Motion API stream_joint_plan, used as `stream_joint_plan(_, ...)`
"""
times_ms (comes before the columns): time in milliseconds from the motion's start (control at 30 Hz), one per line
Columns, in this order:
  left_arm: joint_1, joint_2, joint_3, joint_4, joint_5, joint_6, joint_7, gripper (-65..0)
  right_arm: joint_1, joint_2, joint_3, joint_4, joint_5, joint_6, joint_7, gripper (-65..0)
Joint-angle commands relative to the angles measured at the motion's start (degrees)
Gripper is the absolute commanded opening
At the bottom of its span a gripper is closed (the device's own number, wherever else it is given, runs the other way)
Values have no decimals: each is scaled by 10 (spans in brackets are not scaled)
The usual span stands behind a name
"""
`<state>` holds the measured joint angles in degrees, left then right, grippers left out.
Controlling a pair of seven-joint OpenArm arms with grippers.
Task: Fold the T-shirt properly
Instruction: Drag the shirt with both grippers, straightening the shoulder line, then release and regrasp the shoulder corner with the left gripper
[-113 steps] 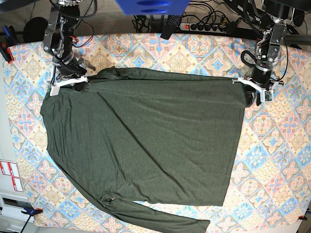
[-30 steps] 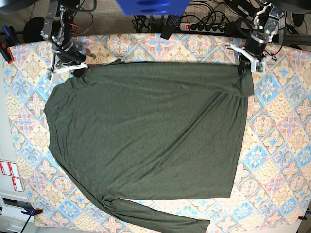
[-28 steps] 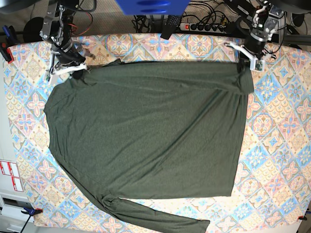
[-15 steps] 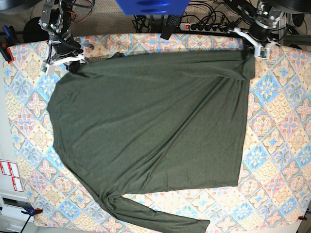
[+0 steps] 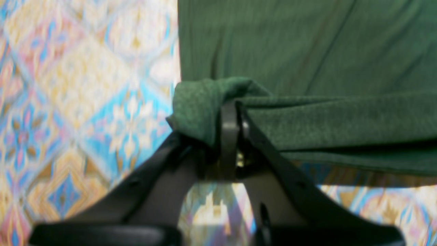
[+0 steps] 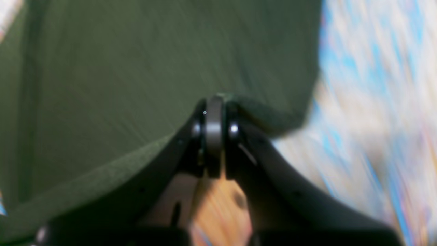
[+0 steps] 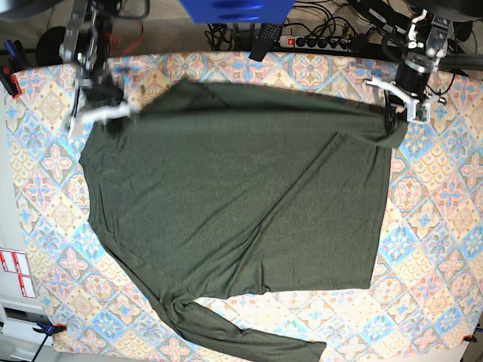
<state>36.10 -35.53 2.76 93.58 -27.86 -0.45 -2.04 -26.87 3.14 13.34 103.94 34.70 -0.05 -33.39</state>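
We observe the patterned tablecloth [image 7: 445,226] covering the work surface. The T-shirt [image 7: 234,196] lies spread across it, with one long sleeve trailing along the near edge and its far edge lifted by both arms. The left gripper [image 7: 398,109] is clamped on the far corner of the T-shirt [image 5: 307,51] at the base view's right, fabric bunched around its closed fingers. The right gripper [image 7: 102,115] pinches the opposite far corner of the T-shirt [image 6: 136,68], fingers closed.
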Motion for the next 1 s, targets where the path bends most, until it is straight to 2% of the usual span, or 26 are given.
stream_joint_plan(0,-10,-9,-5,4,1,8,-13,-650,10,5,3,11,0,0,14,-650)
stream_joint_plan(133,-50,-4,-5,4,1,8,-8,-650,51,5,3,10,0,0,14,-650)
stream_joint_plan(300,-120,26,-9,3,1,8,67,-650,85,5,2,0,-1,0,13,-650)
stream_joint_plan(500,-170,48,-4,-1,2,8,81,-650,109,5,-1,-39,-1,-1,13,-650)
stream_joint_plan(633,-210,62,-7,-25,2,8,123,-650,118,5,2,-75,-1,-1,14,-650)
stream_joint_plan(967,-261,65,-3,-97,2,8,125,-650,136,5,2,-135,-1,-1,18,-650)
